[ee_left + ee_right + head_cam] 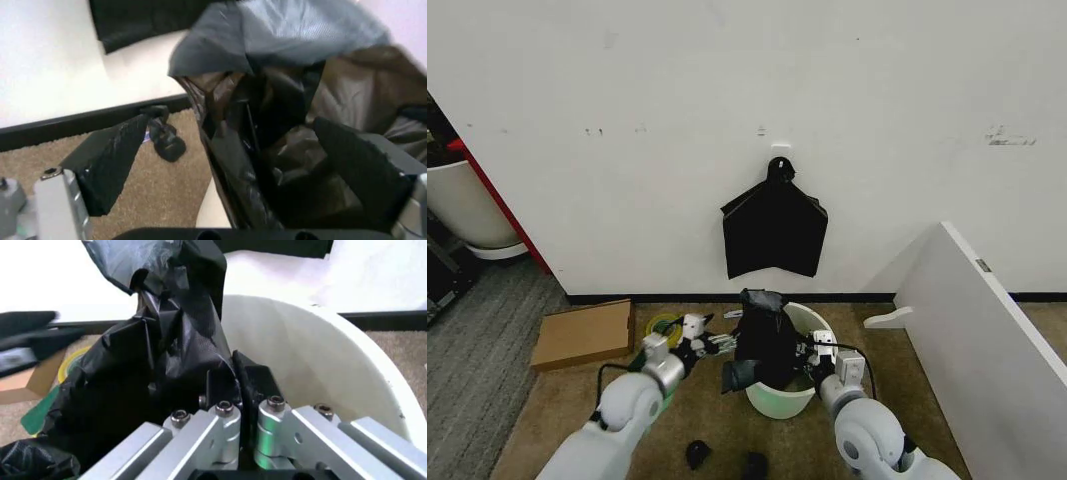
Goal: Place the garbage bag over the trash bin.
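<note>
Down on the brown carpet by the white wall [627,120] stands one trash bin [799,398], white with a greenish base. One garbage bag [762,345] rises out of it in a crumpled black heap, covering the bin's left half and spilling over the near-left rim. Two arms reach in from below: the left gripper [717,343] sits just beside the bag's left edge, and the right gripper [809,352] is at the bag's right side, over the bin's mouth. On the wall above hangs one flat black stack of bags [774,230] with a knot on top. One flattened cardboard box [584,333] lies to the left, one yellow tape roll [664,325] next to it, and two small black scraps [724,459] lie on the carpet nearer the robot. One white board [987,340] leans at the right.

From the left wrist, the left gripper's two black fingers [107,160] stand wide apart, with the bag's open, wrinkled edge [267,150] between them; no finger presses the film.

From the right wrist, the right gripper [240,385] has its fingers drawn narrow, pinching a fold of the bag [153,380] just inside the bin's white wall [320,365].
</note>
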Motion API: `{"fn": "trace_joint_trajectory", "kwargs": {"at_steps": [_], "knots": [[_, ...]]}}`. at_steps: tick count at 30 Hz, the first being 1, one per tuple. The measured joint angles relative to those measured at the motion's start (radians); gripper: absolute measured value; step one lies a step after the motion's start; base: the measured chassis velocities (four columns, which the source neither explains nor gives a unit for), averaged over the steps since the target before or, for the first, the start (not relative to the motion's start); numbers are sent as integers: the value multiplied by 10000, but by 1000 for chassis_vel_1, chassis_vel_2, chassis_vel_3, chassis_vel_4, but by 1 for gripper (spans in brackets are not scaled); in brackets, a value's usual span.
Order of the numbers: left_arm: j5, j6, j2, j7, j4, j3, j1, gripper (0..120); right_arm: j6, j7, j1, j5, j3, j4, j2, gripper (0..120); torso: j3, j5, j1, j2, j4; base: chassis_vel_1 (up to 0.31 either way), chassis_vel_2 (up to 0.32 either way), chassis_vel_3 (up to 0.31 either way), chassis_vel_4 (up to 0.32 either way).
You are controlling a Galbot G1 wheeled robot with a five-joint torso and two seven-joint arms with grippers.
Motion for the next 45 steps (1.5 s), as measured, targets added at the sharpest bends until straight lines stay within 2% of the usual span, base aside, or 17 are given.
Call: {"fn": "trace_joint_trajectory", "kwargs": {"at_steps": [2, 5, 6, 14, 22, 31, 33, 37, 39, 43, 45], "knots": [[130, 310, 3, -115, 223, 347, -414, 97, 3, -10, -1, -42, -5, -1, 59, 0, 0, 1, 0, 0, -1, 0, 0, 0, 0], [422, 1495, -28, -224, 485, 768, -955, 96, 4, -33, 3, -173, -28, 0, 196, 0, 0, 2, 0, 0, 1, 0, 0, 0, 0], [422, 1495, -28, -224, 485, 768, -955, 96, 4, -33, 3, -173, -28, 0, 196, 0, 0, 2, 0, 0, 1, 0, 0, 0, 0], [857, 3361, -361, -334, 883, 1408, -1808, 95, 462, -291, -125, -832, 37, -38, 162, 0, 0, 0, 0, -1, 0, 0, 0, 0, 0], [949, 4170, -744, -791, 1252, 1734, -2345, 94, 586, -412, -283, -1151, -26, 7, 272, 0, -1, 2, -2, 2, 3, 0, 0, 0, 0], [710, 4262, -1098, -1196, 1662, 1911, -2752, 94, 707, -472, -420, -1240, -33, 13, 280, 0, -1, 1, -2, 2, 0, 0, 0, 0, 0], [660, 4263, -1139, -1239, 1708, 1925, -2785, 88, 721, -473, -424, -1243, -32, 9, 291, 0, -1, 1, -2, 2, 0, 0, 0, 0, 0], [632, 4262, -1146, -1248, 1723, 1946, -2757, 69, 783, -474, -407, -1278, -33, -25, 354, 0, -2, 2, -2, 2, 2, 0, 0, 0, 0], [628, 4262, -1147, -1248, 1721, 1942, -2747, 66, 789, -474, -407, -1280, -33, -26, 356, 0, -2, 2, -2, 2, 2, 0, 0, 0, 0], [571, 4262, -1113, -1244, 1680, 1861, -2629, 48, 887, -473, -405, -1333, -37, -59, 359, 0, -2, 0, -2, 2, 1, 0, 0, 0, 0], [558, 4262, -1100, -1241, 1665, 1843, -2608, 45, 922, -473, -404, -1350, -34, -75, 359, 0, -2, 1, -2, 2, 1, 0, 0, 0, 0]]}}
